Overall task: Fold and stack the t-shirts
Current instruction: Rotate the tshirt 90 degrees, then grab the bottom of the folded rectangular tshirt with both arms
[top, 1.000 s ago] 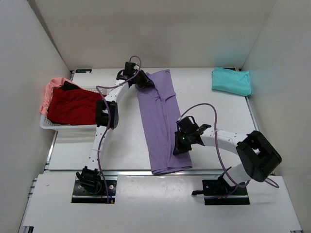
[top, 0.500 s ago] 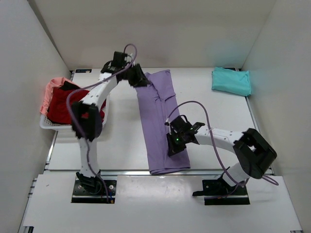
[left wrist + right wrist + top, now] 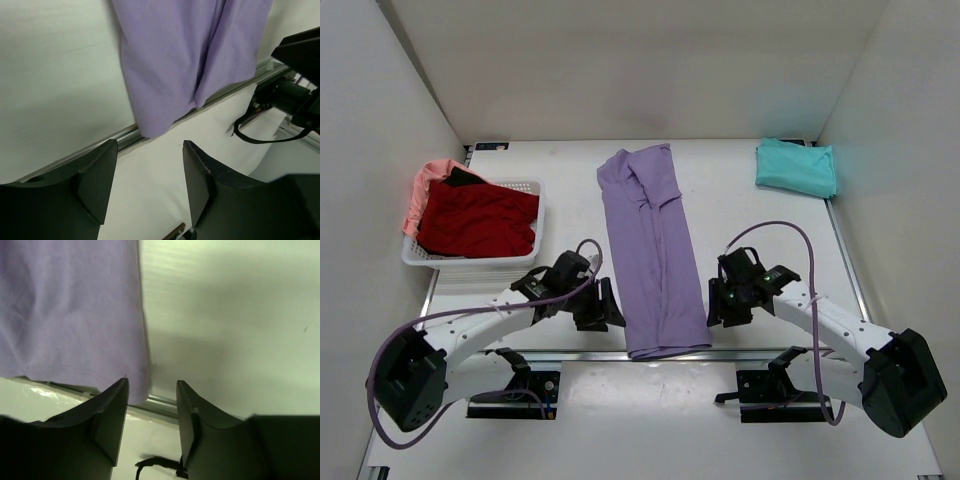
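The lavender t-shirt point(image 3: 650, 250) lies flat as a long narrow strip running from the table's far side to its near edge, hem just over the rail. My left gripper point(image 3: 610, 314) sits low at the near edge just left of the hem, open and empty; in the left wrist view the left gripper point(image 3: 150, 175) faces the lavender t-shirt point(image 3: 185, 55). My right gripper point(image 3: 714, 316) is just right of the hem, open and empty, and in the right wrist view the right gripper point(image 3: 152, 410) has the lavender t-shirt point(image 3: 70, 310) at its left. A folded teal t-shirt point(image 3: 796, 166) lies at the far right.
A white lattice basket point(image 3: 430, 259) at the left holds a red t-shirt point(image 3: 475, 215) with a salmon-pink t-shirt point(image 3: 424, 184) draped over its far rim. White walls close in on the left, back and right. A metal rail point(image 3: 580, 354) runs along the near table edge.
The left arm swung back from the shirt's far end to the near edge, left of the hem. The right gripper let go of the lavender cloth and moved to its right. Both jaws opened.
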